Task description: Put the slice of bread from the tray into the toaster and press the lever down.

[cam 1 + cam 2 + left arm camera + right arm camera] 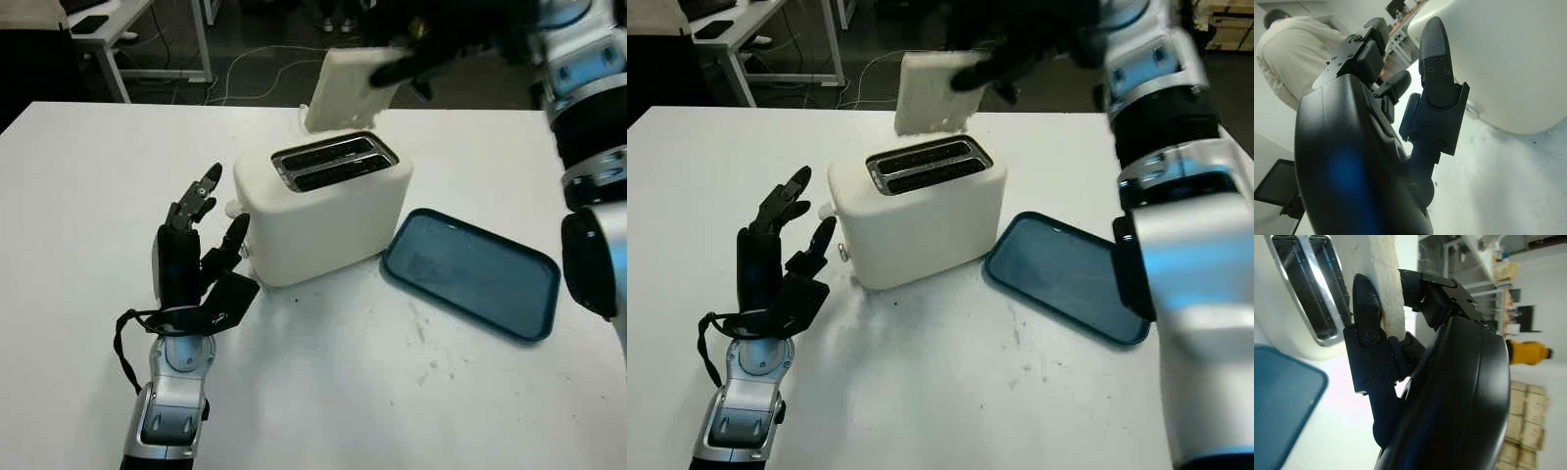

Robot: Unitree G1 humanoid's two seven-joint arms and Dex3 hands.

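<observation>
Left hand hovers open above the counter, at 9 o'clock of the toaster, just beside its lever end. Tray lies at 3 o'clock, bare. Right hand pinches the slice of bread above the toaster's far slot, at 12 o'clock. The slice hangs upright, its lower edge along the slot, not yet entered. Judged: lower straight down.

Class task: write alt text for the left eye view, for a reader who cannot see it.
The right hand holds a bread slice above a white toaster. The left hand is open beside the toaster, and a blue tray lies empty.
</observation>
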